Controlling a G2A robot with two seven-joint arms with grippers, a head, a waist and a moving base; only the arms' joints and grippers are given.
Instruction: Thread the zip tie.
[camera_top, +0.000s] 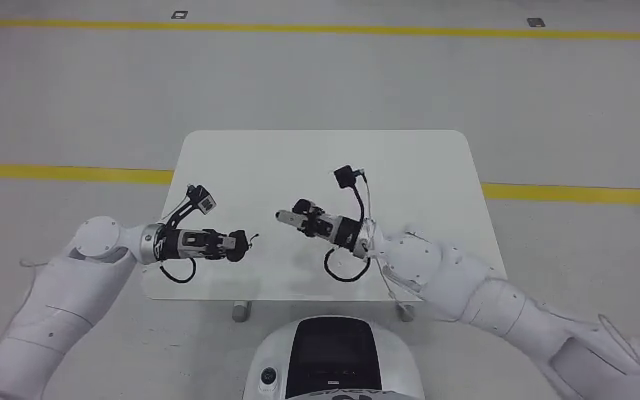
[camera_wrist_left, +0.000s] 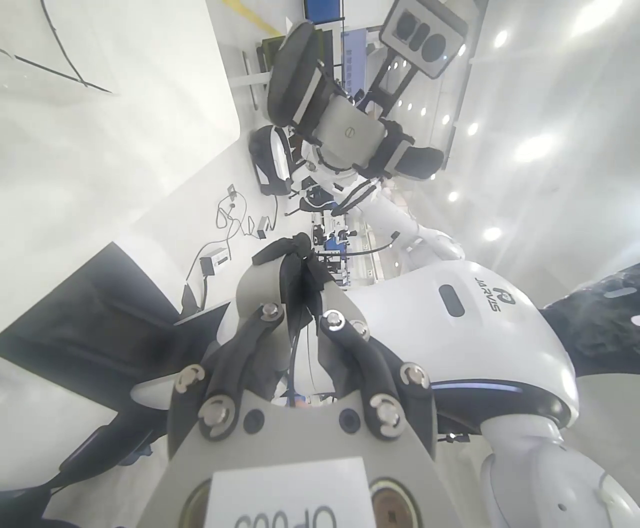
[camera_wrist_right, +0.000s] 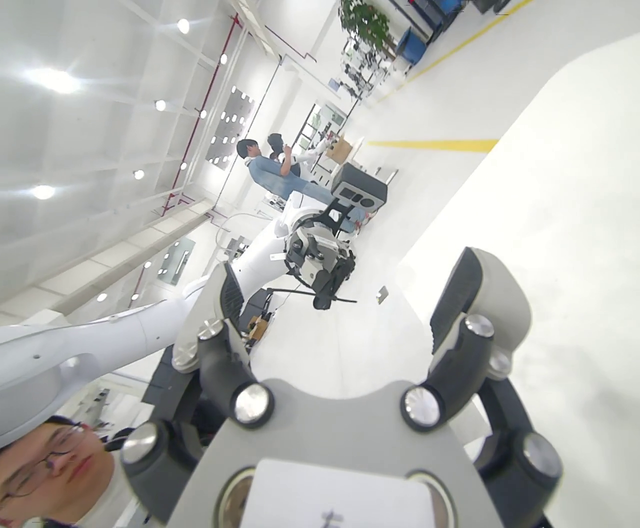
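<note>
Left gripper (camera_top: 241, 242), over the near left part of the white worktop (camera_top: 420, 170), has its fingers closed on the black zip tie (camera_wrist_right: 345, 299). The right wrist view shows the strip poking out on both sides; from above it is a mere wisp. Right gripper (camera_top: 284, 215), just right of it, holds its fingers wide apart.

Top camera looks straight down from above the table (camera_top: 320, 160), both arms held over its near edge. Each wrist camera sits close behind its own claw, above the table's near edge: the left claw (camera_wrist_left: 295, 260) faces the right claw (camera_wrist_right: 350, 285), so each view catches the other claw and a stretch of the table.
</note>
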